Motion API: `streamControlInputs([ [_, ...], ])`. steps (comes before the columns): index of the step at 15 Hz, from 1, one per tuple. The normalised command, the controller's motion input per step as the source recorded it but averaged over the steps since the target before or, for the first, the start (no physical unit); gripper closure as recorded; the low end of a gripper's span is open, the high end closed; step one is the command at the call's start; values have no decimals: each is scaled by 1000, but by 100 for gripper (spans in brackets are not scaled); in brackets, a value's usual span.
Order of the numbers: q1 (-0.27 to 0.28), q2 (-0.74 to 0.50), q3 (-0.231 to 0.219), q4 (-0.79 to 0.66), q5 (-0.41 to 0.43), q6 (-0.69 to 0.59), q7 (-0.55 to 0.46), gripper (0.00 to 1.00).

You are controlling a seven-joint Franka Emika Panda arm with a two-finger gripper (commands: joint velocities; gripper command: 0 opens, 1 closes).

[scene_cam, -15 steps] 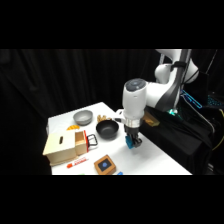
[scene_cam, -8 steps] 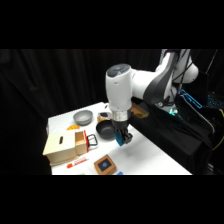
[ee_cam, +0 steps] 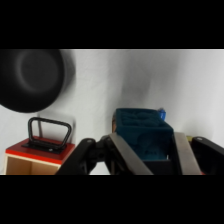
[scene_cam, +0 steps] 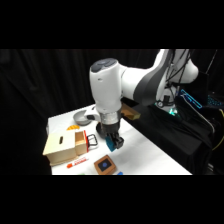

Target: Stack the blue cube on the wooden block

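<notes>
A: Blue cube [ee_cam: 142,137]: where now?
B: Clamped in the end effector [scene_cam: 113,144], carried leftward since a moment ago, now hanging above the wooden block [scene_cam: 104,164] on the table [scene_cam: 145,150]; lowering comes next

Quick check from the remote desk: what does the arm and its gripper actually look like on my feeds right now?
The arm is glossy white with rounded joint housings and darker grey bands at the joints. Its gripper is black. In the wrist view, a black linkage rises from the bottom edge, carrying two flat, silvery-grey fingers. Dark cables run near the arm's base, beside a small teal light.
</notes>
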Motion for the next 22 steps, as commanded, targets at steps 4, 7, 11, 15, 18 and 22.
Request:
streamControlInputs([
  [4, -81, 272, 65, 331, 86, 52, -192, 77],
  [7, -71, 223, 69, 240, 123, 158, -153, 77],
  [11, -66, 205, 49, 180, 140, 230, -97, 77],
  [15, -37, 195, 16, 139, 112, 253, -70, 77],
  [18, -21, 175, 9, 140, 122, 200, -68, 77],
  [22, 1, 111, -4, 126, 111, 134, -62, 27],
])
